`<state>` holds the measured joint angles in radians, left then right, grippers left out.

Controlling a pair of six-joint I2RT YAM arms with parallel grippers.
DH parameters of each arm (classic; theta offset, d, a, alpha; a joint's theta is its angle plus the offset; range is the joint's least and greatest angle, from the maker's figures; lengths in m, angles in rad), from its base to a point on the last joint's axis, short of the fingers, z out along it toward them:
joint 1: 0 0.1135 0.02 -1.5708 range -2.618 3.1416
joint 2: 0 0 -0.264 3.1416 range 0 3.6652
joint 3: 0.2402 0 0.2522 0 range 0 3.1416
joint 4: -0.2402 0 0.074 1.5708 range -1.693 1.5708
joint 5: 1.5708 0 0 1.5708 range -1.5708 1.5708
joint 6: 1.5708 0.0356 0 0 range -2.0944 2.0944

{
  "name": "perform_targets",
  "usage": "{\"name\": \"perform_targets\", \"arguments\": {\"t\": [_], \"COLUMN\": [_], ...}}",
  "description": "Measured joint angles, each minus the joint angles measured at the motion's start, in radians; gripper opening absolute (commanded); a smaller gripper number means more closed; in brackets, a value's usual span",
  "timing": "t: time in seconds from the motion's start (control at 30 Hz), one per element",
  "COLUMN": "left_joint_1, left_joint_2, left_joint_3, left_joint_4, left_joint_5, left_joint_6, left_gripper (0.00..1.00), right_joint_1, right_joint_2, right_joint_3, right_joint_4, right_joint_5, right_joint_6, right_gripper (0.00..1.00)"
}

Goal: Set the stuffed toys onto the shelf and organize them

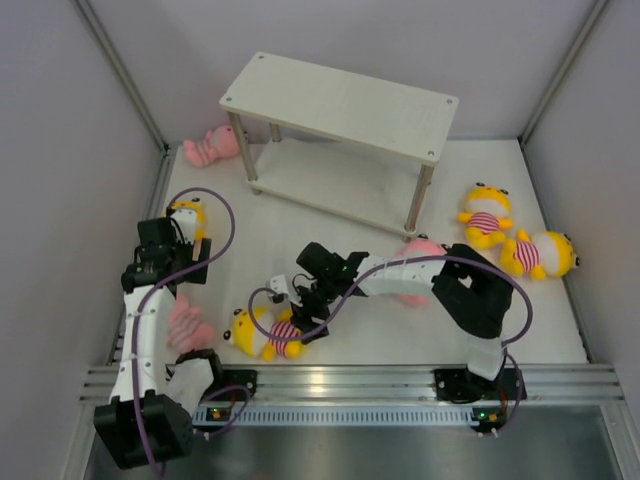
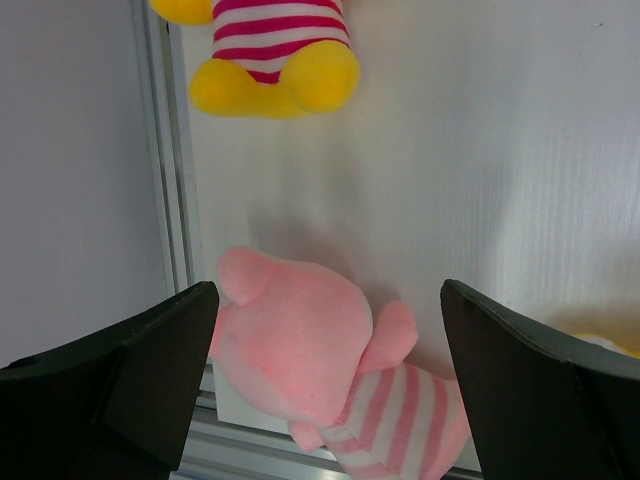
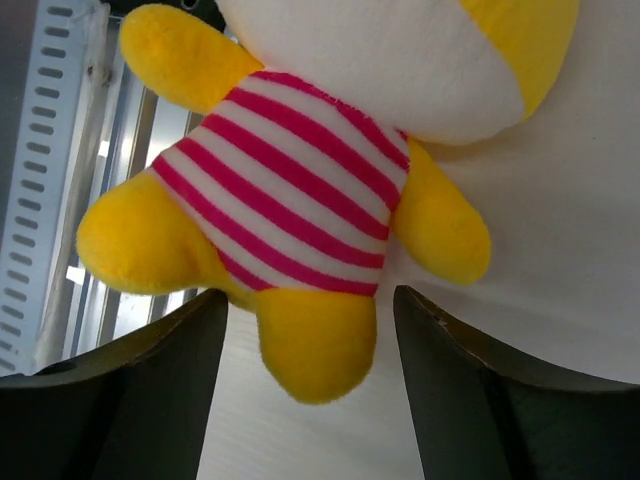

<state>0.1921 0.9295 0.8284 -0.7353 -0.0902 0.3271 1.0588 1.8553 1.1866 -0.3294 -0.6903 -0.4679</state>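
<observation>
shelf (image 1: 340, 100) front open; pink toy (image 1: 210, 147) crowds left end

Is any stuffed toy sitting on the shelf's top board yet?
No, the shelf's top board is bare, and the stuffed toys in view lie on the table.

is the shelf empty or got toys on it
Empty, as far as shows: the pale cream two-tier shelf is bare on top and on the visible lower board.
</observation>
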Motion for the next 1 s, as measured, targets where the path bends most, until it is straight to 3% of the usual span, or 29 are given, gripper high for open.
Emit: {"name": "perform_targets", "arguments": {"t": [0.07,0.1,0.27,0.43,0.7,1.0], "left_joint_1": [0.0,0.0,0.0,0.0,0.0,0.0], "left_joint_2": [0.0,0.0,0.0,0.0,-0.005,-0.005], "left_joint_3": [0.0,0.0,0.0,0.0,0.0,0.0], "left_joint_4": [0.0,0.0,0.0,0.0,0.0,0.0], "left_joint_5": [0.0,0.0,0.0,-0.001,-0.005,-0.008], "left_joint_6": [0.001,0.001,0.001,0.001,0.001,0.001], "left_gripper": [0.99,0.99,0.99,0.99,0.99,0.99], "right_joint_1": [0.008,0.012,0.025,0.026,0.003,-0.161], "right_joint_2": [0.027,0.037,0.041,-0.025,-0.264,-0.383], "right_joint_3": [0.0,0.0,0.0,0.0,0.036,0.34], "right_joint_4": [0.018,0.025,0.071,0.076,0.069,-0.082], "right_joint_5": [0.013,0.018,0.047,0.164,0.509,0.73], "right_joint_6": [0.016,0.029,0.085,0.143,0.289,0.401], "right_gripper": [0.55,0.4,0.02,0.0,0.0,0.0]}}
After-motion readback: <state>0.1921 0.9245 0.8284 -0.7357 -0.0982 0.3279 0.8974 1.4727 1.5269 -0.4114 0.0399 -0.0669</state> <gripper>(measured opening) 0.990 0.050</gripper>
